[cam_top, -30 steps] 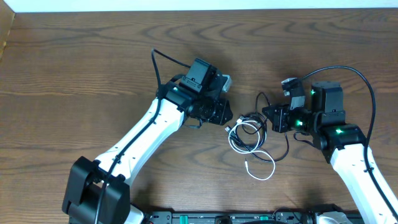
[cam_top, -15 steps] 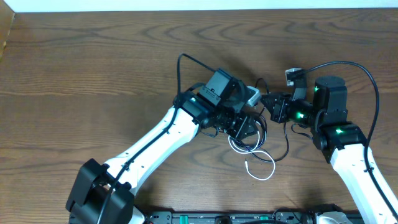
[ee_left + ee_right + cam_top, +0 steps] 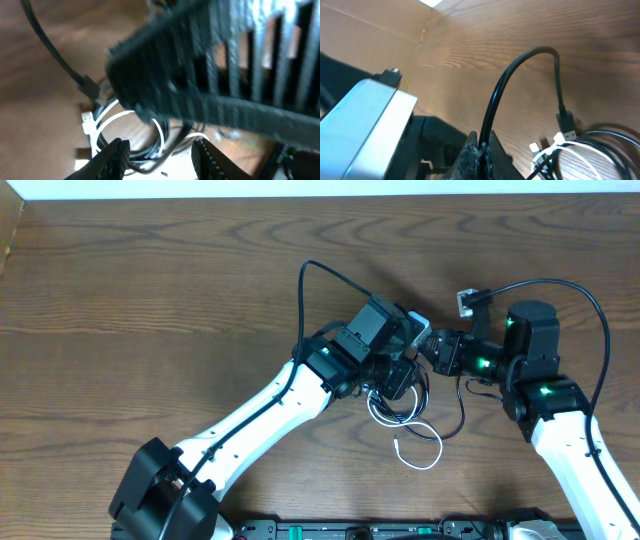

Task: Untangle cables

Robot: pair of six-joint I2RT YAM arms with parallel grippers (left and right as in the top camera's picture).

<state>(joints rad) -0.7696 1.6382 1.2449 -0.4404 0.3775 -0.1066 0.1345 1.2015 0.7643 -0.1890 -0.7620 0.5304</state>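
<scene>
While my left gripper [image 3: 160, 159] hung with its fingers apart and black cord running loose between them, the thin white cord [image 3: 116, 119] lay coiled just ahead of and below its tips. It was tangled with the thin black cord [image 3: 520, 65] on the brown wood-grain table [image 3: 150, 300]. My right gripper [image 3: 481, 148] was pinched tight on that black cord, which rose from the jaws in an arch and dropped to its small plug [image 3: 566, 121] beside the white loops. My worry was crowding. Both wrists sat almost touching over the same knot, and a blurred dark ribbed body [image 3: 240, 65], which I took for the right arm, filled the left wrist view close above the fingers. A careless advance could knock the arms together. The left jaws could also close on white and black strands at once and cinch the knot, and a hard tug from the right might drag the whole bundle rather than free one strand. My left arm was stretched far across, wrist bent down over the coil; my right arm was folded short, its gripper pointing toward the left one.
</scene>
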